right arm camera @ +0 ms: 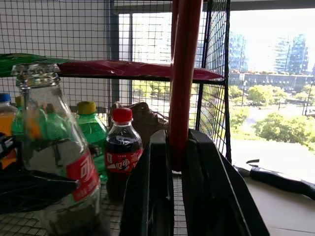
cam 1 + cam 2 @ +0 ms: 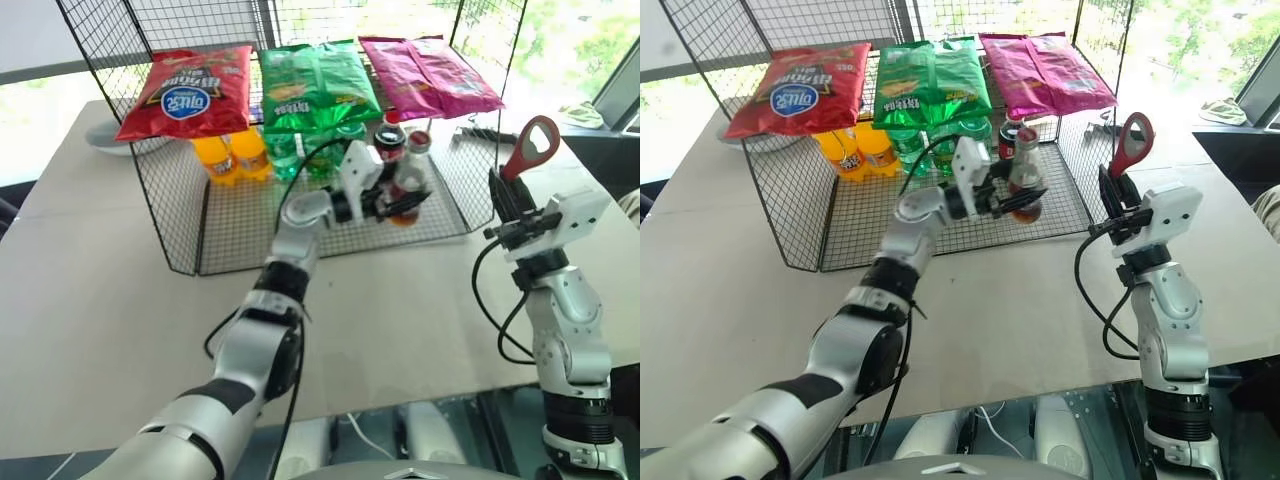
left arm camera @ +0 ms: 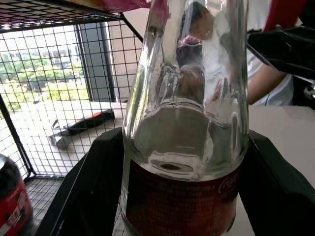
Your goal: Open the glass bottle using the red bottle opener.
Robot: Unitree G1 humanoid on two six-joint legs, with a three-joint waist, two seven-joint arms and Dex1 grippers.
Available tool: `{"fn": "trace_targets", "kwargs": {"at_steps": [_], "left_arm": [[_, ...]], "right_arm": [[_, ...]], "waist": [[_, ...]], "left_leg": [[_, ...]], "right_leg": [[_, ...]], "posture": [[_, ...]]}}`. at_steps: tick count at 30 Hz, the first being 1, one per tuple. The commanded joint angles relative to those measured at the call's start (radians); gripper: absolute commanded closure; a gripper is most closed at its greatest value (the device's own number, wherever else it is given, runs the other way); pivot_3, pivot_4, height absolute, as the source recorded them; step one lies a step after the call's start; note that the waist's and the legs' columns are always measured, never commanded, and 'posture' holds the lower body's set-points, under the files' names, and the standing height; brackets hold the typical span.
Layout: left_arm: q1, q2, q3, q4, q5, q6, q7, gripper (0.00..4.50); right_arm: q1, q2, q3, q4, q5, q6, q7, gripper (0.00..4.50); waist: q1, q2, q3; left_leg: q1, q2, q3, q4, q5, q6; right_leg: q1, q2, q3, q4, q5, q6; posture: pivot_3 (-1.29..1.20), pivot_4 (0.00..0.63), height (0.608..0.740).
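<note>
1. The right hand (image 2: 512, 205) stands nearest, raised over the pale bench (image 2: 100, 300), its two black fingers clenched on the handle of the small flat red bottle opener (image 2: 531, 147), whose oval ring head points up.
2. Farther in, the left hand (image 2: 398, 203) grasps the small clear glass bottle of dark cola with a red label (image 2: 408, 182), upright, at the front of the black wire rack (image 2: 170, 215).
3. A stouter red-capped cola bottle (image 2: 389, 138) stands just behind it.
4. Orange (image 2: 232, 155) and green bottles (image 2: 300, 150) stand deeper inside.
5. Red (image 2: 190, 92), green (image 2: 315, 85) and magenta snack bags (image 2: 428, 75) lie on top.
</note>
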Motion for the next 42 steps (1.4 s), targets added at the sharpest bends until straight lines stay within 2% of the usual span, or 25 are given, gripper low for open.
{"fn": "trace_targets", "kwargs": {"at_steps": [1, 7, 13, 20, 32, 34, 35, 36, 42], "left_arm": [[0.086, 0.064, -0.01, -0.299, -0.065, 0.12, -0.007, 1.88], [0.291, 0.167, -0.04, -0.605, -0.129, 0.342, 0.011, 1.88], [0.401, 0.195, -0.011, -0.758, -0.213, 0.462, 0.07, 1.88], [0.516, 0.222, -0.059, -0.785, -0.2, 0.402, 0.079, 1.88], [0.541, 0.231, -0.096, -0.753, -0.197, 0.319, 0.092, 1.88], [0.541, 0.233, -0.098, -0.752, -0.198, 0.317, 0.093, 0.86], [0.541, 0.233, -0.099, -0.752, -0.199, 0.318, 0.093, 0.59], [0.541, 0.232, -0.098, -0.75, -0.196, 0.31, 0.097, 0.05], [0.536, 0.215, -0.077, -0.753, -0.22, 0.308, 0.118, 0.05]], "right_arm": [[-0.039, -0.04, -0.037, 0.017, 0.039, 0.0, 0.045, 4.5], [-0.105, -0.07, -0.042, 0.118, 0.055, -0.02, 0.1, 4.5], [-0.123, -0.055, -0.025, 0.141, 0.054, -0.026, 0.122, 4.5], [-0.127, -0.046, -0.014, 0.136, 0.052, -0.019, 0.135, 4.5], [-0.062, -0.061, 0.021, 0.068, 0.069, 0.042, 0.179, 4.5], [-0.054, -0.063, 0.03, 0.061, 0.066, 0.049, 0.186, 4.5], [-0.052, -0.063, 0.034, 0.058, 0.067, 0.052, 0.189, 4.5], [-0.051, -0.061, 0.037, 0.056, 0.067, 0.055, 0.191, 4.5], [-0.054, -0.058, 0.044, 0.064, 0.063, 0.056, 0.197, 4.5]], "waist": [[-0.001, 0.0, 0.0], [0.002, 0.0, 0.0], [0.007, 0.0, 0.0], [0.007, 0.0, 0.0], [0.022, 0.001, 0.0], [0.022, 0.001, 0.0], [0.022, 0.001, 0.0], [0.022, 0.001, 0.0], [0.022, 0.001, 0.0]], "left_leg": [[0.0, 0.0, 0.0, 0.0, 0.0, 0.0], [0.001, 0.001, 0.0, 0.0, 0.0, 0.0], [0.0, 0.001, 0.0, 0.001, 0.0, 0.0], [0.001, 0.001, 0.001, 0.001, 0.0, 0.0], [0.001, 0.001, 0.001, 0.001, 0.0, 0.0], [0.001, 0.001, 0.001, 0.001, 0.0, 0.0], [0.001, 0.001, 0.001, 0.001, 0.0, 0.0], [0.001, 0.001, 0.001, 0.001, 0.0, 0.0], [0.001, 0.001, 0.001, 0.001, 0.0, 0.0]], "right_leg": [[0.0, 0.0, 0.0, 0.0, 0.0, 0.0], [0.0, 0.0, 0.001, 0.0, 0.0, 0.0], [0.0, 0.0, 0.001, 0.0, 0.0, 0.0], [0.0, 0.0, 0.002, 0.0, 0.0, 0.0], [0.0, 0.0, 0.002, 0.0, 0.0, 0.0], [0.0, 0.0, 0.002, 0.0, 0.0, 0.0], [0.0, 0.0, 0.002, 0.0, 0.0, 0.0], [0.0, 0.0, 0.002, 0.0, 0.0, 0.0], [0.0, 0.0, 0.002, 0.0, 0.0, 0.0]], "posture": [[0.0, 0.15, 0.74], [0.0, 0.15, 0.74], [0.0, 0.15, 0.74], [0.0, 0.15, 0.74], [0.0, 0.15, 0.74], [0.0, 0.15, 0.74], [0.0, 0.15, 0.74], [0.0, 0.15, 0.74], [0.0, 0.15, 0.74]]}}
